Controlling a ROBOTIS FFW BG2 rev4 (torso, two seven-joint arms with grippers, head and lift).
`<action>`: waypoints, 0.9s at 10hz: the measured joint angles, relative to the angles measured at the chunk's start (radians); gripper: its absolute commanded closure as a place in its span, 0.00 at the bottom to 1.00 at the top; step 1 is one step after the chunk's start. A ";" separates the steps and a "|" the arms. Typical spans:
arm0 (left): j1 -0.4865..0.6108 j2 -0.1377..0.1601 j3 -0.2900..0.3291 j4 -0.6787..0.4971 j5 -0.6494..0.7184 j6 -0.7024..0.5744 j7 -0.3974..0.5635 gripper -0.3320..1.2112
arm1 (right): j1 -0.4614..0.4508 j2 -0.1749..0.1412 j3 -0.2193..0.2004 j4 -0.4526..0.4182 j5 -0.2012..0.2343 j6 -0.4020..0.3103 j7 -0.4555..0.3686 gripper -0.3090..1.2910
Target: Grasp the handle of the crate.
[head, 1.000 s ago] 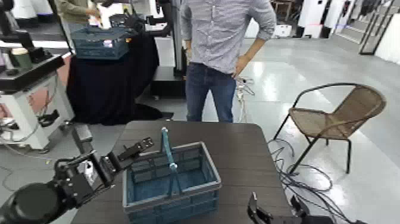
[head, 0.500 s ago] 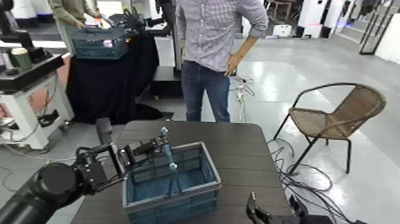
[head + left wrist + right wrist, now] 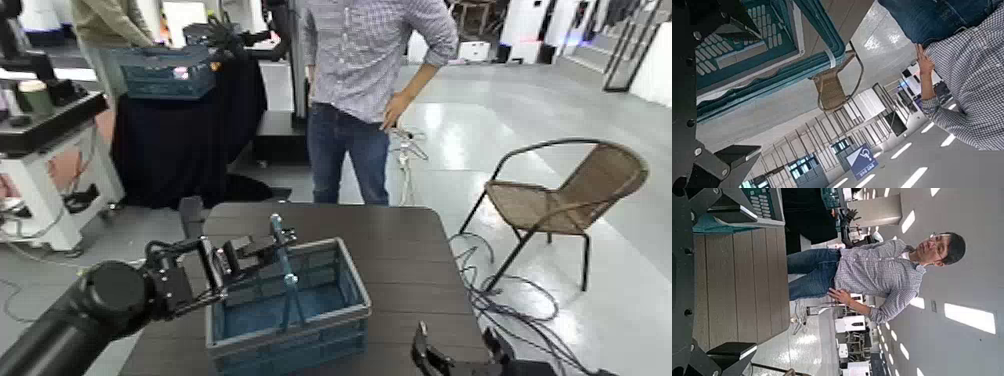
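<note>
Clock set from the robot's place; 12 is straight ahead.

- Right claw (image 3: 456, 345): near edge of the surface (image 3: 400, 260), at 4 o'clock from the crate (image 3: 320, 345). Fingers spread, nothing between them; idle.
- Crate: near part of the surface, about 11 o'clock, upright, seemingly empty.
- Handle (image 3: 285, 262): upright, arching over the crate's middle.
- Left claw (image 3: 270, 248): above the crate's rim, at 10 to 11 o'clock from its middle, right by the upper part of the handle. Fingers apart, gripping nothing. Contact with the handle: cannot tell.
- Beyond the surface: a person in a checked shirt (image 3: 375, 75) at 12 o'clock, hand at hip; wicker chair (image 3: 600, 180) at 1 to 2 o'clock.
- Farther, 11 o'clock: another blue crate (image 3: 165, 75) on a black-draped stand (image 3: 185, 140), a second person's sleeve (image 3: 100, 20) beside it.

Progress (judged): reach nearly complete, grasp not made. Left: settle the handle between the left fingers, then close. A small misalignment could push the handle over.
</note>
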 measured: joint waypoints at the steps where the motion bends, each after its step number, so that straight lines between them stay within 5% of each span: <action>1: -0.005 0.000 -0.006 0.009 0.000 0.000 -0.004 0.80 | -0.001 0.000 0.001 0.000 -0.001 -0.001 0.000 0.29; 3: -0.008 0.000 -0.009 0.022 0.000 -0.002 -0.013 0.95 | -0.001 0.001 0.002 0.000 -0.004 -0.001 0.001 0.29; 9: -0.004 -0.001 -0.018 0.033 0.017 -0.002 -0.040 0.99 | -0.004 0.000 0.005 0.002 -0.008 -0.001 0.002 0.29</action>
